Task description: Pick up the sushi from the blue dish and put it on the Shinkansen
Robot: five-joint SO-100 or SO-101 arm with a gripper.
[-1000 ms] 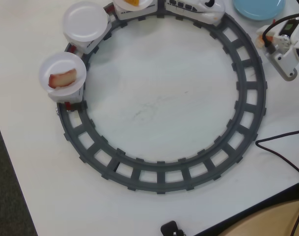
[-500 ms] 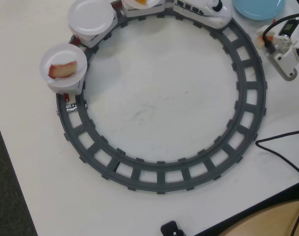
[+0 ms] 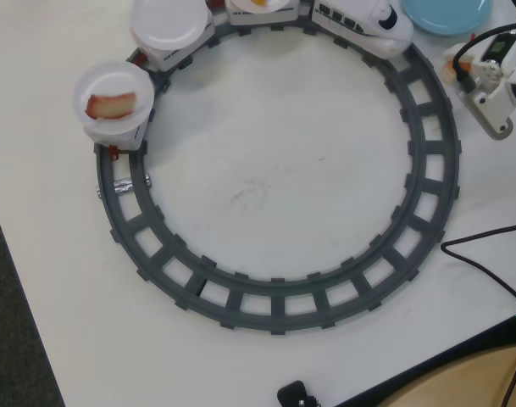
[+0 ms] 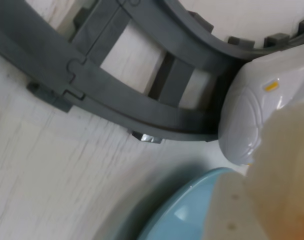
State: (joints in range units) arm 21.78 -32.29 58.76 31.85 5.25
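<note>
In the overhead view my gripper (image 3: 463, 69) is at the right edge, just outside the grey ring track (image 3: 274, 305), below the blue dish (image 3: 448, 13) and right of the Shinkansen's nose (image 3: 383, 21). It looks shut on the sushi (image 3: 457, 61), a small white and orange piece. In the wrist view the gripper (image 4: 261, 195) fills the lower right. A pale finger (image 4: 231, 210) lies against a blurred pale-orange block, the sushi (image 4: 286, 165). Behind it are the train nose (image 4: 246, 115) and the dish rim (image 4: 191, 210). The visible part of the dish is bare.
Three cars with white plates trail the train. The last car's plate (image 3: 92, 85) holds a red-and-white piece (image 3: 111, 105), the middle plate (image 3: 169, 25) is bare, and the first holds a yellow-orange piece (image 3: 259, 3). A black cable (image 3: 486, 263) crosses the lower right.
</note>
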